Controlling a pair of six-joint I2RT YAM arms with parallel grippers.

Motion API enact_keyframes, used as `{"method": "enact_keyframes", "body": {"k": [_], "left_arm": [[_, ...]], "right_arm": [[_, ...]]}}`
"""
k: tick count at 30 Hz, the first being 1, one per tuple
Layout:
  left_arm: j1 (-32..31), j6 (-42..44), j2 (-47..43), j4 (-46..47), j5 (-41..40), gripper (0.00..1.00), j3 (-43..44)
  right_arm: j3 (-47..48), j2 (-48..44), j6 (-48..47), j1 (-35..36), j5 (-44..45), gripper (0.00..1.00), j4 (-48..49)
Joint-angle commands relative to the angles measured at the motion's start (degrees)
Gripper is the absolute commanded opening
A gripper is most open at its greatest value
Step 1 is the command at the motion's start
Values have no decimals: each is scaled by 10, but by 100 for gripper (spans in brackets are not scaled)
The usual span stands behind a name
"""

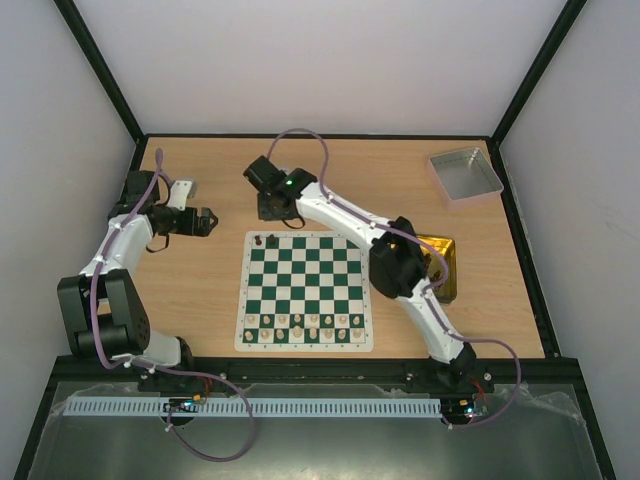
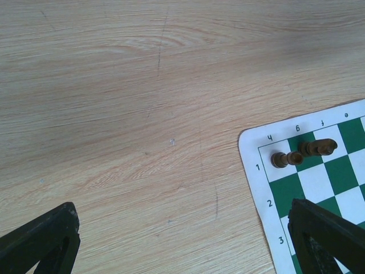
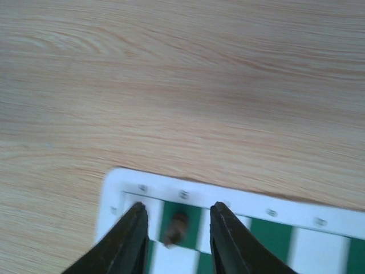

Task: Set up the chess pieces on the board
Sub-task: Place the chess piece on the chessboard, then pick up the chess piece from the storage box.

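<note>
Right gripper (image 3: 178, 208) part open: its tapered black fingers stand apart above the board (image 1: 310, 280) corner, with a blurred brown piece in the gap, not clamped. Left gripper (image 1: 208, 222) is wide open over the woodgrain table (image 2: 142, 85). Two dark chess pieces (image 2: 285, 158) sit side by side on the flat green-white mat's corner squares.

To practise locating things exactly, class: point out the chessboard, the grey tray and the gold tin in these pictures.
chessboard (image 1: 305, 280): top view, a bare square near its middle.
grey tray (image 1: 466, 174): top view, its bare floor.
gold tin (image 1: 447, 255): top view, its uncovered right side.
</note>
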Motion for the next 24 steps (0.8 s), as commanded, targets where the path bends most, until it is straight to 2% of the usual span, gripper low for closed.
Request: {"method": "enact_keyframes", "body": {"k": [1, 4, 8, 13, 19, 24], "left_arm": [[-3, 4, -3, -5, 6, 99, -7], [-3, 5, -3, -6, 7, 99, -7], [-5, 5, 2, -10, 10, 99, -2], [-12, 3, 9, -11, 6, 99, 3], [-18, 1, 12, -13, -1, 98, 6], [-26, 0, 15, -14, -5, 98, 9]], "right_arm": [[-147, -142, 12, -24, 90, 29, 10], [-360, -282, 26, -61, 94, 29, 80], [-533, -421, 36, -112, 96, 28, 96], [-649, -534, 51, -137, 124, 25, 54], [-771, -662, 61, -232, 59, 23, 65], [-826, -694, 37, -323, 10, 22, 72]]}}
